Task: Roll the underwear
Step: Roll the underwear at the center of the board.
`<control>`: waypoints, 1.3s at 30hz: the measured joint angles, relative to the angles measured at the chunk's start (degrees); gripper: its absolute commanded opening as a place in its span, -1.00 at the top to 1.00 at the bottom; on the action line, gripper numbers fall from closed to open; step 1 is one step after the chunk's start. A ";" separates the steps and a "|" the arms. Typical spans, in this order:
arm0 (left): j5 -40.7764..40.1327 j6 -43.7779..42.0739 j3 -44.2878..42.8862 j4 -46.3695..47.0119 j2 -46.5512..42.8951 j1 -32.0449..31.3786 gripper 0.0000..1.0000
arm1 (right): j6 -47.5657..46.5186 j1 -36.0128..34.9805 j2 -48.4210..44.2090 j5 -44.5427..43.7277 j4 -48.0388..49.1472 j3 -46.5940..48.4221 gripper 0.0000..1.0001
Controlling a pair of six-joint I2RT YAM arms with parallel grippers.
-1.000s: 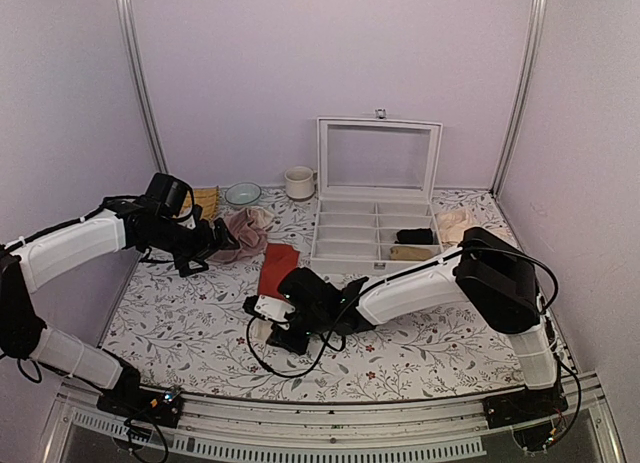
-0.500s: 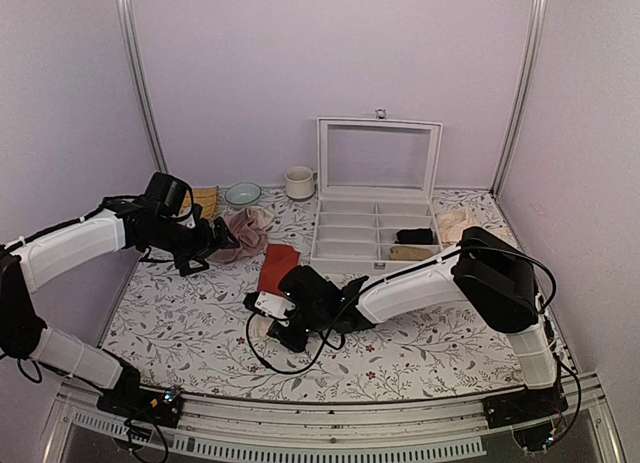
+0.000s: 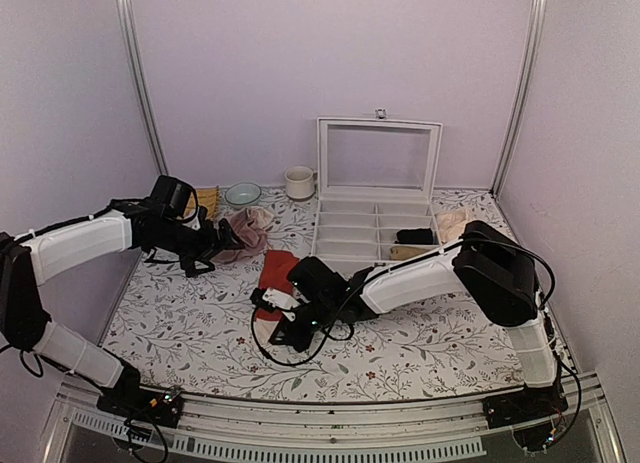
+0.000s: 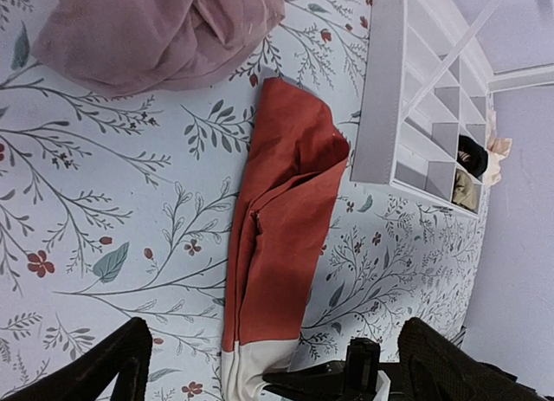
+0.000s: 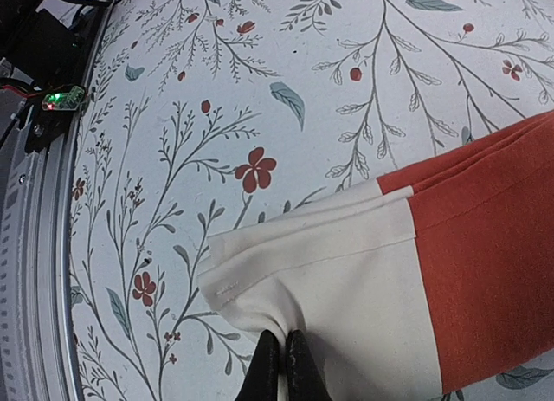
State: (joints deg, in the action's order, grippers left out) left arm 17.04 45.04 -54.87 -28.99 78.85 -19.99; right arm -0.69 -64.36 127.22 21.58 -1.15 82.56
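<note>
Underwear: your red-orange briefs [image 3: 277,269] lie folded into a long strip on the floral table [image 3: 180,323], left of centre, with the cream waistband at the near end.
Right gripper: your right gripper [image 5: 281,359] has its fingers pressed together, pinching the waistband's near edge, and the fabric puckers into them.
Left gripper: your left gripper [image 3: 208,247] hangs above the table's left side with its fingers spread wide, holding nothing.
Dusty-pink cloth: it [image 4: 156,29] lies bunched just beyond the strip's far end, apart from it.
Organiser box: the white box [image 3: 372,235] stands with its lid up, its near-left corner just beside the strip's red end.
Back row: a mug [image 3: 298,183] and a small bowl [image 3: 242,193] sit by the rear wall, well apart from the briefs.
Beige cloth: it [image 3: 452,223] lies at the box's right side.
</note>
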 measured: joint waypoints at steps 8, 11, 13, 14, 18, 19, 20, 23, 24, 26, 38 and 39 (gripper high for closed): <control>2.47 0.07 4.13 3.72 0.68 0.09 -0.74 | 3.96 2.05 -0.02 6.56 -2.75 0.46 1.00; 3.69 0.31 5.95 5.18 0.70 0.09 -0.59 | 5.27 2.95 -0.02 8.66 -3.89 0.87 1.00; 4.55 0.55 6.97 6.54 0.68 0.09 -0.46 | 5.92 3.39 -0.02 9.55 -4.66 1.53 1.00; 5.01 0.66 7.45 7.23 0.70 0.09 -0.40 | 6.16 3.65 -0.02 10.08 -5.01 1.99 1.00; 6.97 0.90 9.20 10.34 0.70 0.09 -0.07 | 7.30 4.44 -0.02 11.58 -5.64 4.15 1.00; 7.56 0.96 9.70 11.21 0.70 0.09 -0.01 | 7.43 4.57 -0.02 11.87 -5.70 4.63 1.00; 8.09 1.07 10.21 12.04 0.70 0.09 0.04 | 7.52 4.72 -0.02 12.07 -5.77 5.07 1.00; 9.99 1.60 11.72 15.10 1.90 0.02 0.19 | 7.61 4.83 -0.02 12.46 -6.49 6.01 1.00; 10.47 1.81 12.00 15.67 2.56 0.00 0.20 | 7.61 4.85 -0.02 12.52 -6.64 6.14 1.00; 11.23 2.01 12.46 16.83 4.13 -0.33 0.20 | 7.61 4.94 -0.02 12.61 -7.04 6.38 1.00; 12.61 2.12 11.93 19.76 7.30 -1.18 0.25 | 8.90 6.82 -0.02 12.37 -9.31 10.56 1.00; 12.66 2.05 11.65 19.82 7.65 -1.22 0.27 | 8.92 6.97 -0.02 12.35 -9.31 10.95 1.00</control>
State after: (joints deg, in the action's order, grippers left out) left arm 29.69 47.09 -43.22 -9.17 86.50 -21.21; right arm 8.23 -57.39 127.20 33.93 -10.46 93.51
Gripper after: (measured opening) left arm 0.388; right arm 0.008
